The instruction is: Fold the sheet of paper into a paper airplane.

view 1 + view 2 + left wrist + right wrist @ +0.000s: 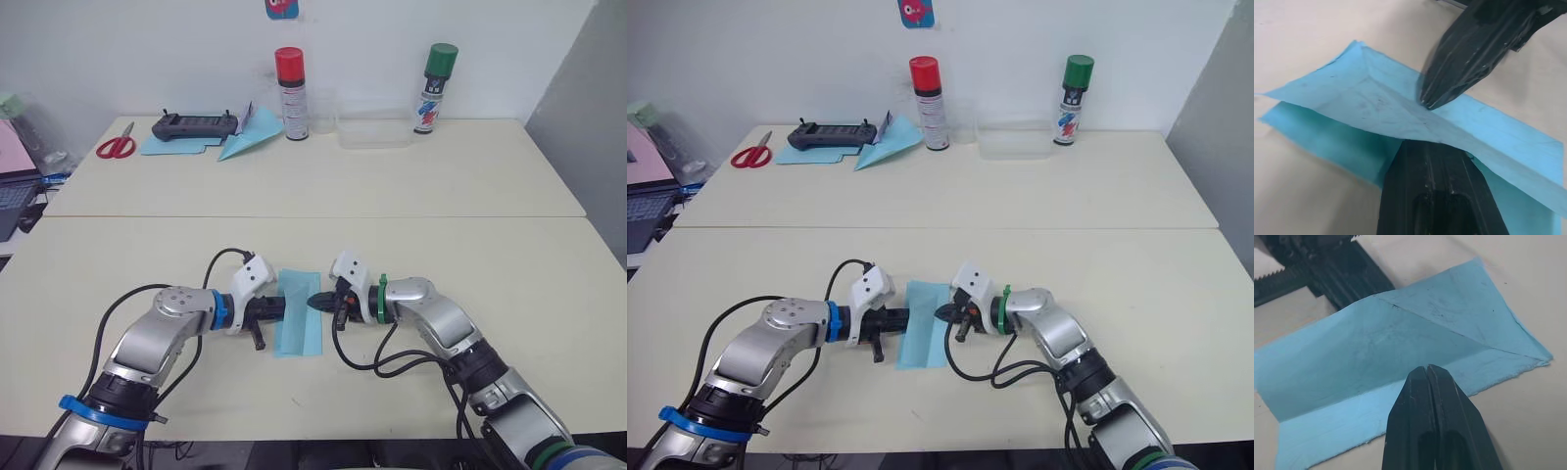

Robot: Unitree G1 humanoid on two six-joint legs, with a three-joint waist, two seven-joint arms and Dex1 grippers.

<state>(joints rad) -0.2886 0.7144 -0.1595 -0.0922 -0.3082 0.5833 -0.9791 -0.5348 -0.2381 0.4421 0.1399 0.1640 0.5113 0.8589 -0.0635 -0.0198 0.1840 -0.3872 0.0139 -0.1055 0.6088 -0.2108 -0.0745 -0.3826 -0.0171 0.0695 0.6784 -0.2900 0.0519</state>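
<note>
Two tools at one folded sheet of paper (298,311), mid-crease.
Right tool (1428,369): fingers pressed together, empty, tip on the flap. Left tool (282,309): shut, finger under the flap opposite. Step: flattening the lengthwise fold; next needs firm pressing along it. Beyond, across the table (470,186): two spray cans.

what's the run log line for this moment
sheet of paper: folded over, on table | left pincer: at its left edge | right pincer: shut, tips on paper
</note>
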